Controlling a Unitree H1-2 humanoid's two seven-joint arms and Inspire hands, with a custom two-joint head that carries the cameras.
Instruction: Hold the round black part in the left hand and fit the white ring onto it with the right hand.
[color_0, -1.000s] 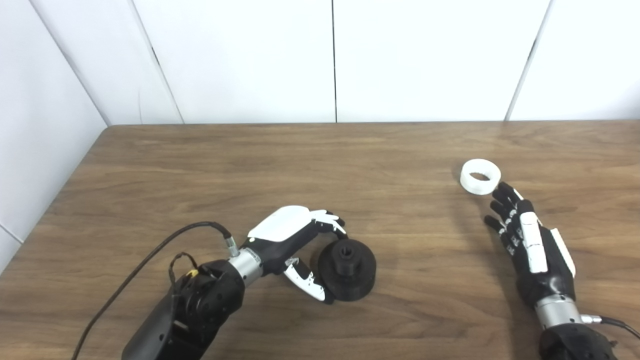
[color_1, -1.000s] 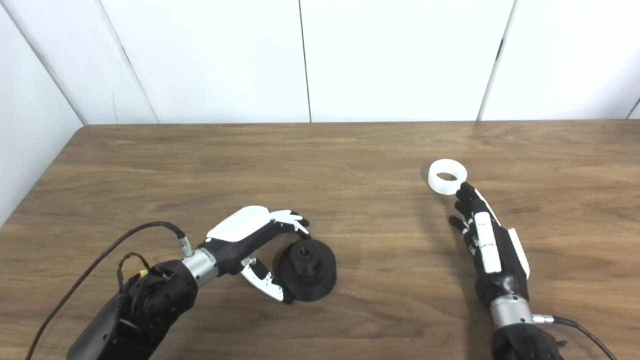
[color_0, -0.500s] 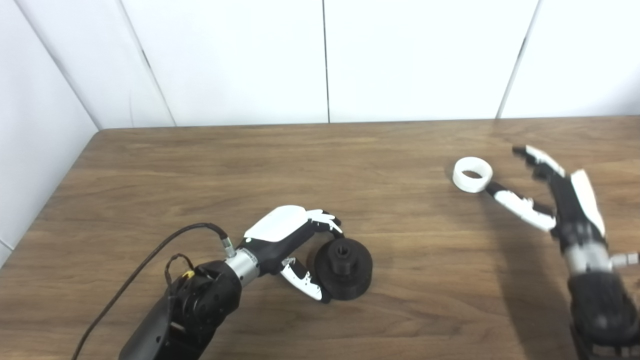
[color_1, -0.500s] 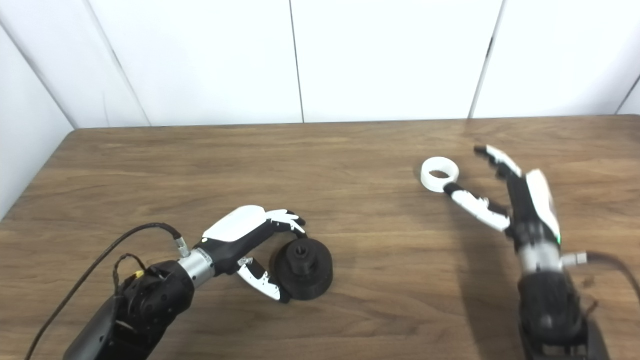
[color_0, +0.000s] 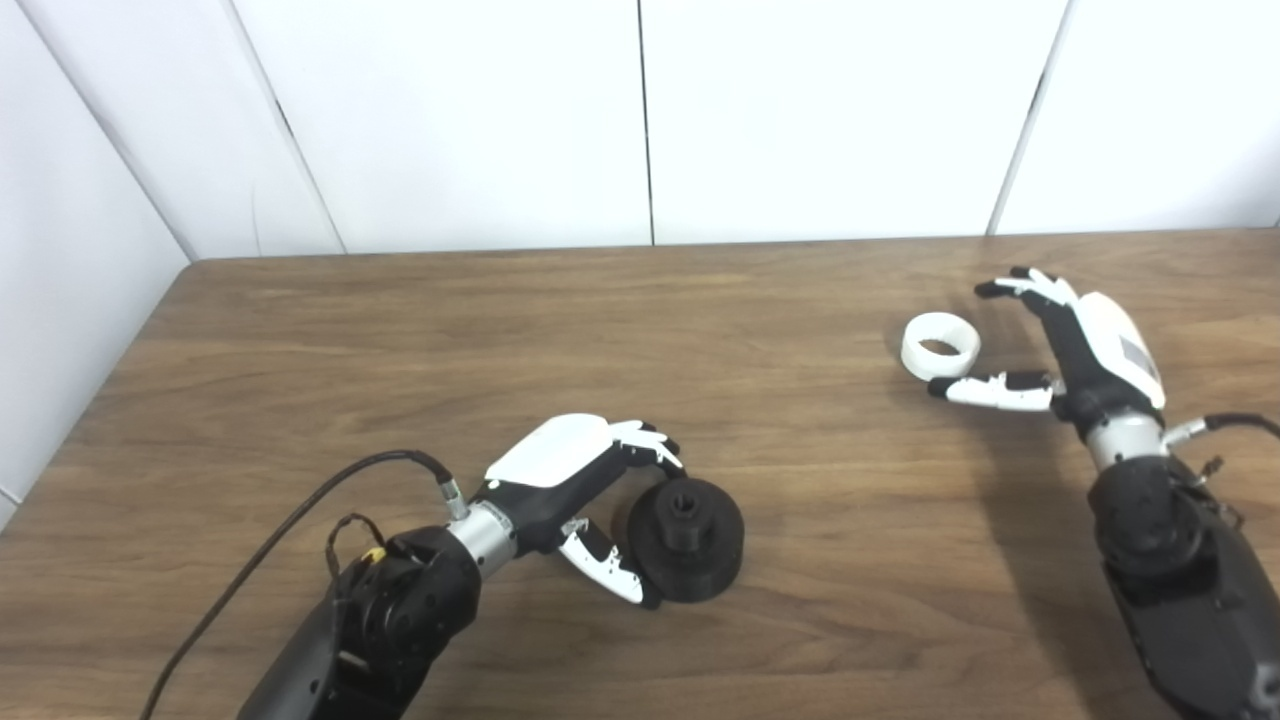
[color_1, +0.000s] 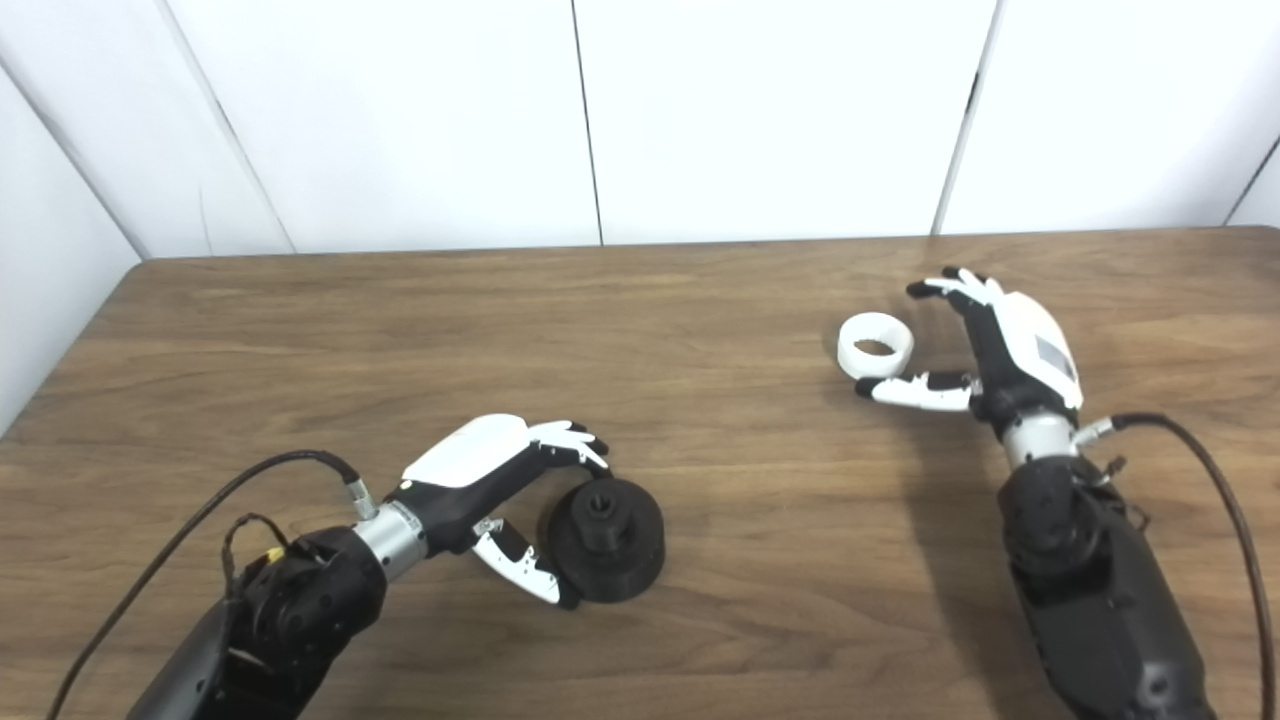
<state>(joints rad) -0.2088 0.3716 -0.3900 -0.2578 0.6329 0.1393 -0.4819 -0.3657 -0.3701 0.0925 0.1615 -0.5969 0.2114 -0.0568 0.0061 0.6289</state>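
The round black part (color_0: 688, 538) lies flat on the wooden table, its hub pointing up. My left hand (color_0: 575, 478) curls around its left side, fingers over the top edge and thumb at the front, touching the part, which still rests on the table. The white ring (color_0: 940, 345) lies flat on the table at the right. My right hand (color_0: 1060, 345) is open just right of the ring, fingers (color_0: 1020, 285) arched behind it and thumb (color_0: 985, 390) in front, not touching it.
The wooden table (color_0: 560, 330) meets white wall panels at the back and left. A black cable (color_0: 280, 530) runs from my left wrist across the table's front left. Another cable (color_1: 1200, 470) leaves my right wrist.
My right hand has turned from palm-down in front of the ring to sideways, and has moved up beside the ring with fingers and thumb spread around it. The camera has shifted slightly. The left hand holds still.
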